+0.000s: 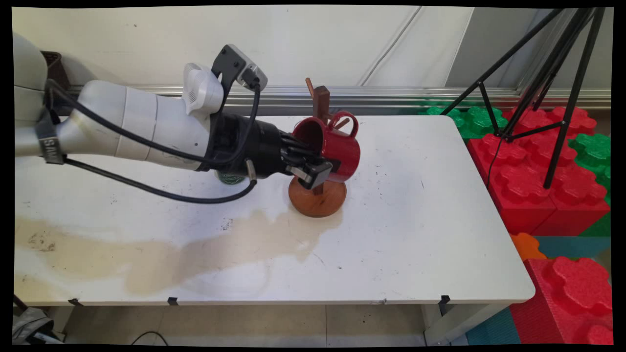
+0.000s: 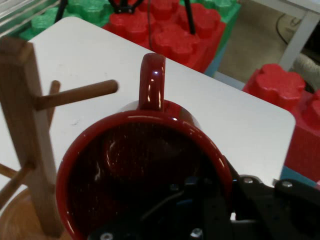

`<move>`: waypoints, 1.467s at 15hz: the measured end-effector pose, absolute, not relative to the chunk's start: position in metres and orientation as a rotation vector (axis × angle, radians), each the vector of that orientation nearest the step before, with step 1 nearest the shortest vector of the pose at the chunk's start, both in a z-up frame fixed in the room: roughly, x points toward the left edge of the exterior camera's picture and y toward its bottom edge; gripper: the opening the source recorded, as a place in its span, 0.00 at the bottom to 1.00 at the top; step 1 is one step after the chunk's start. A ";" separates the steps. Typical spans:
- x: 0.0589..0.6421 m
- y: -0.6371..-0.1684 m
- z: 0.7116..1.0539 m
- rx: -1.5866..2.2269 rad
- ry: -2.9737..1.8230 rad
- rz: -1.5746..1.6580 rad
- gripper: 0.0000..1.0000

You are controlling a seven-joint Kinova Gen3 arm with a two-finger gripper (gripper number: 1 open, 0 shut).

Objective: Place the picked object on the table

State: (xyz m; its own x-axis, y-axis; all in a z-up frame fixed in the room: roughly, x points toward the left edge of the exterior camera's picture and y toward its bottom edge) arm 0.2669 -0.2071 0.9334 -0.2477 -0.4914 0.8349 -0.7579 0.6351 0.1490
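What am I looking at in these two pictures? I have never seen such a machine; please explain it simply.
This is a white robot arm ending in a black two-finger gripper. The wide picture is from a fixed camera above the white table; the close picture is from a camera on the hand. The gripper holds a red mug by its rim, one finger inside, one outside. The mug is tipped on its side beside a wooden mug tree, its handle near a peg. Red and green foam blocks lie at the right.

Red mug (image 1: 337, 146) tipped sideways, beside wooden mug tree (image 1: 319, 188)
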 end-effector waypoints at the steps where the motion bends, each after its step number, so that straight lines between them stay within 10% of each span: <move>1: 0.266 -0.205 0.935 0.978 -1.914 0.347 0.00; 22: 0.346 -0.173 0.951 1.057 -2.268 0.433 0.00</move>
